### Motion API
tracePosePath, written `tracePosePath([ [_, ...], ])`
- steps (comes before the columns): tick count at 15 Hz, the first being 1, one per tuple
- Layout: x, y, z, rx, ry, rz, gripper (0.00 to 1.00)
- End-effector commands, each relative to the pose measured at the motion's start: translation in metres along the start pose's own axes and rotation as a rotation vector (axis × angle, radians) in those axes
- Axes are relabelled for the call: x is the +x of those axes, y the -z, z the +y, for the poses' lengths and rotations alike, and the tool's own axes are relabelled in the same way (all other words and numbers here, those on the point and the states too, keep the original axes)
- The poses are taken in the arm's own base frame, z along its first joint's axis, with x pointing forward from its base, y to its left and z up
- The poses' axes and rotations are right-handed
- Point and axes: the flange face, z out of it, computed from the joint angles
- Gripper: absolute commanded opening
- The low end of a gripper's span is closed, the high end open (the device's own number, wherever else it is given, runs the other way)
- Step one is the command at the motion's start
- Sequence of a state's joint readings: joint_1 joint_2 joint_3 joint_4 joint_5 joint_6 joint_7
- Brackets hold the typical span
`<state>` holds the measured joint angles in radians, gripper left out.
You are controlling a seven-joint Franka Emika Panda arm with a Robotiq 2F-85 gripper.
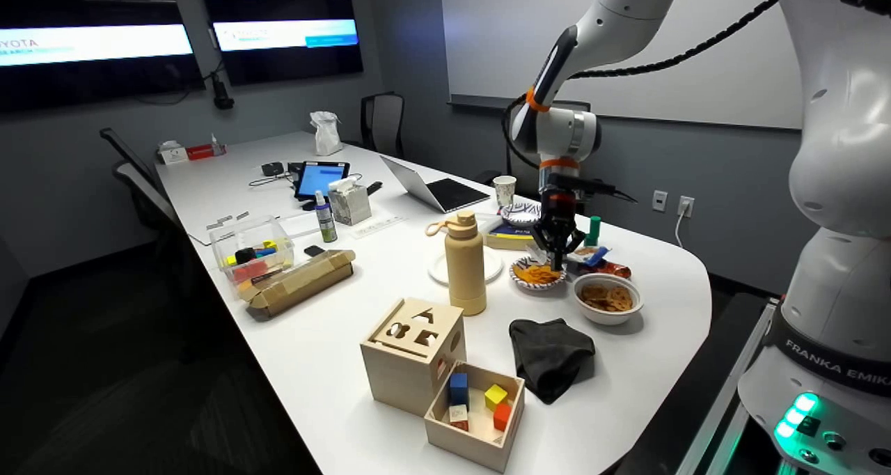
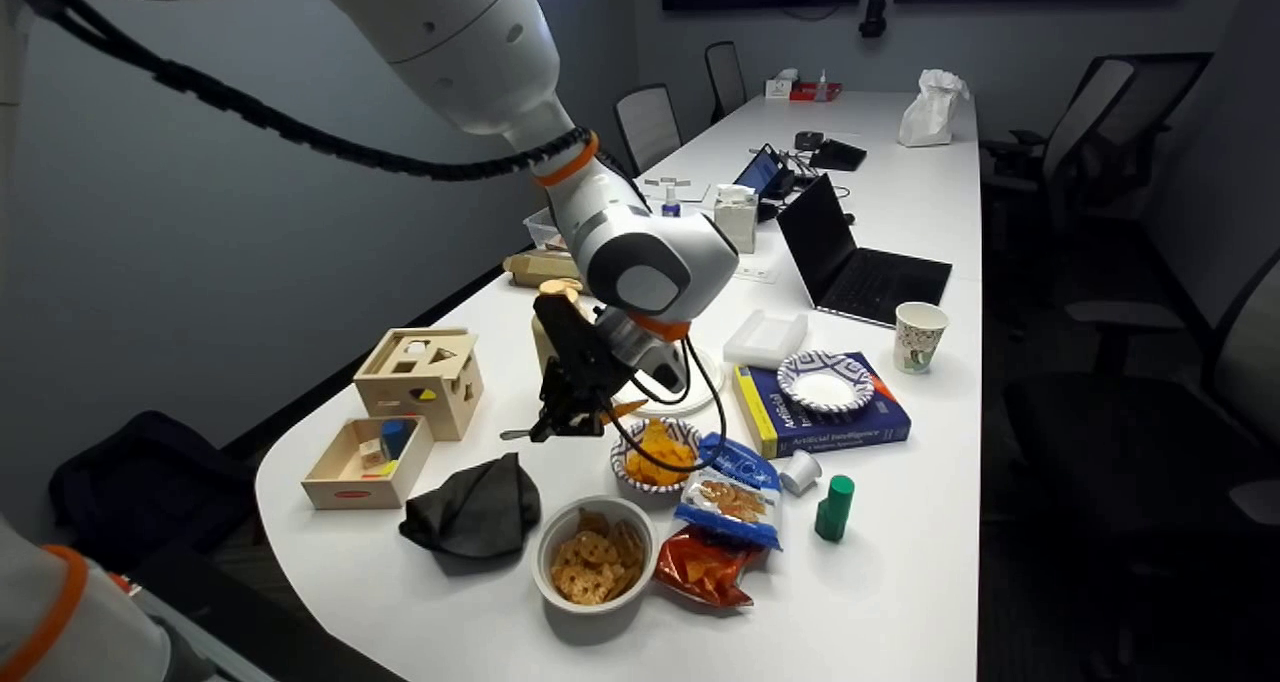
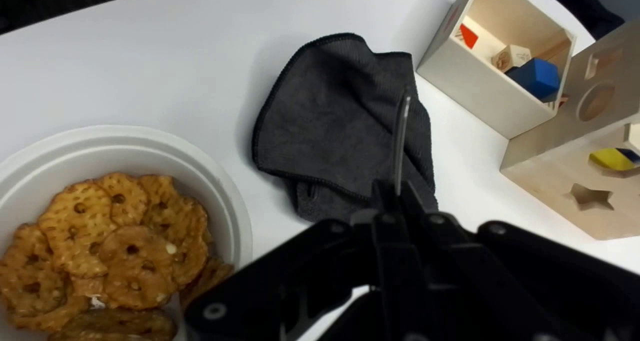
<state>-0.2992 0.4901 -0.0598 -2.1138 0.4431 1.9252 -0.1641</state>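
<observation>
Conf. rm., grey walls w/ wall screens [image 1: 285, 36]; work surface: long white table [image 1: 393, 266].

Status: Gripper [image 3: 397, 196] clenched on a thin metal utensil [image 3: 401, 141], held above the tabletop. Wrist view, clock centered on the grip pt.: utensil's exposed length points to 12, over a black cloth [image 3: 325, 121]; white bowl [image 3: 225, 193] of pretzel crisps approx. 9; wooden tray [image 3: 482, 88] approx. 1; shape-sorter box [image 3: 545, 181] btwn. 2 and 3.

Handling (est.): light, stiff, not fragile. Smooth metal, so prob. slippery and apt to pivot if pinched at one narrow pt. Rec. hold: shank near mid-length, on the flat faces, jaws square to it.

Appearance: silver-grey, slim, bright highlight along its length. Remainder hidden by the jaws; type (spoon, fork, etc.) not confirmable. In an exterior view, its silver tip shows at 9 o'clock of the gripper, an orange chip [image 2: 625, 410] at approx. 3; cannot tell whether the chip rests on the utensil. Patterned bowl [image 2: 620, 462] w/ more orange chips: approx. 4.
</observation>
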Motion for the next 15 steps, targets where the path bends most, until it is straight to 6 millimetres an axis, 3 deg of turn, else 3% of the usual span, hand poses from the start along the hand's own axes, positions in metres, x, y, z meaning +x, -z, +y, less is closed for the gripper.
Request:
tracePosePath([
  [1, 0.017, 0.017, -0.021, -0.080, -0.090, -0.032, 0.01],
  [7, 0.051, 0.021, -0.038, -0.193, -0.236, -0.129, 0.01],
  [15, 0.095, -0.008, -0.012, -0.249, -0.372, -0.254, 0.01],
])
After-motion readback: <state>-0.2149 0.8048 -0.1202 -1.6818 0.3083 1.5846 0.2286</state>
